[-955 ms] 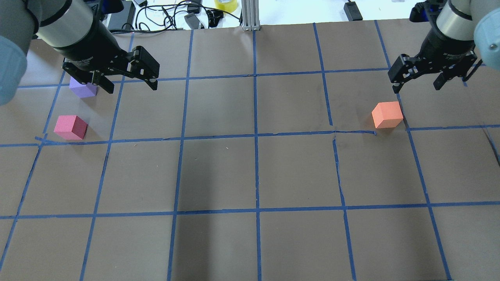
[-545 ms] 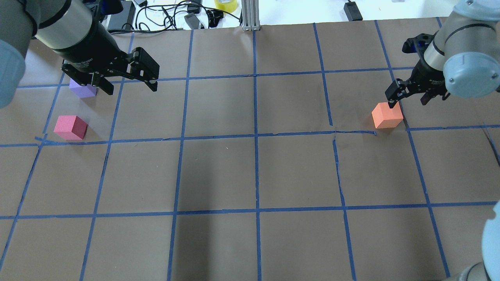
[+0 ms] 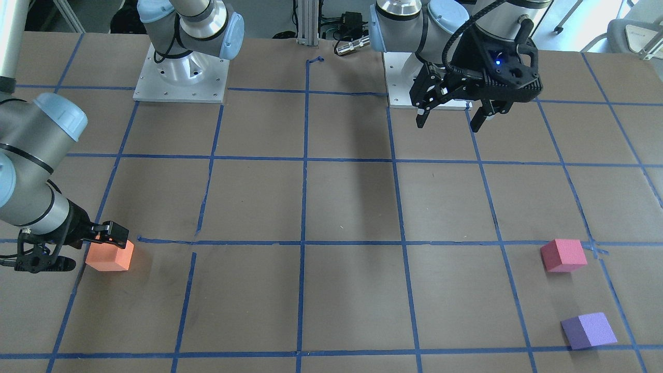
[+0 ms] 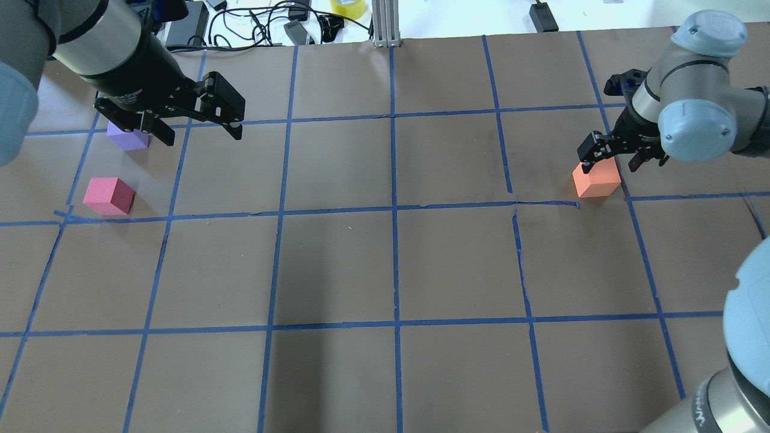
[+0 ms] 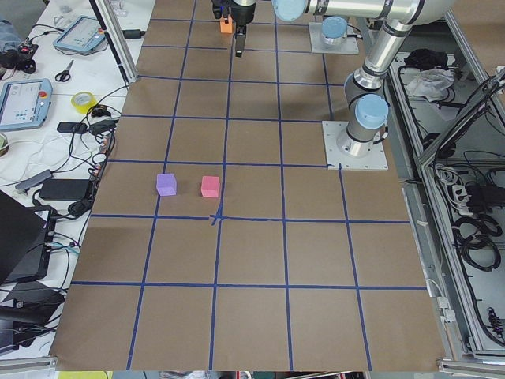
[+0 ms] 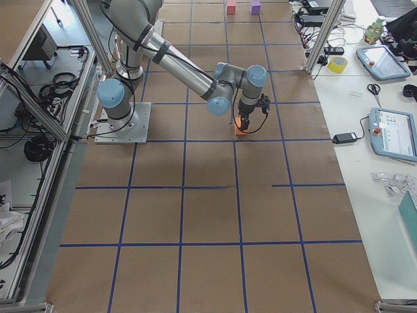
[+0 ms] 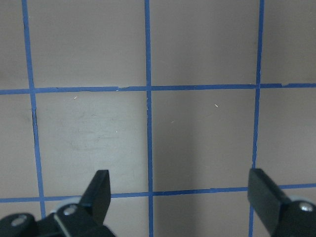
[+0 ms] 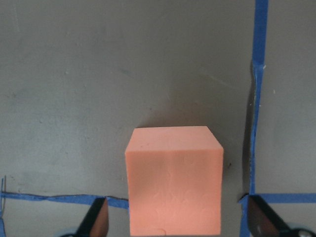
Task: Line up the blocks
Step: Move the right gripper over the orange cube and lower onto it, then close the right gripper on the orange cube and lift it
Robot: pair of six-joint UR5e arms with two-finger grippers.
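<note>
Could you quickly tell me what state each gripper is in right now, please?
Left gripper: open, holding nothing.
Right gripper: open, its fingers above the orange foam cube, not gripping it.

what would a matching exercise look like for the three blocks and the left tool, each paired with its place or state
Things: 1 orange block; 2 red block; 3 purple block; 4 left tool
Places or states: a open and empty above the table; b robot's left side, farther from its base; c below the open right tool; d robot's left side, nearer its base
Pairs: 1-c; 2-d; 3-b; 4-a
</note>
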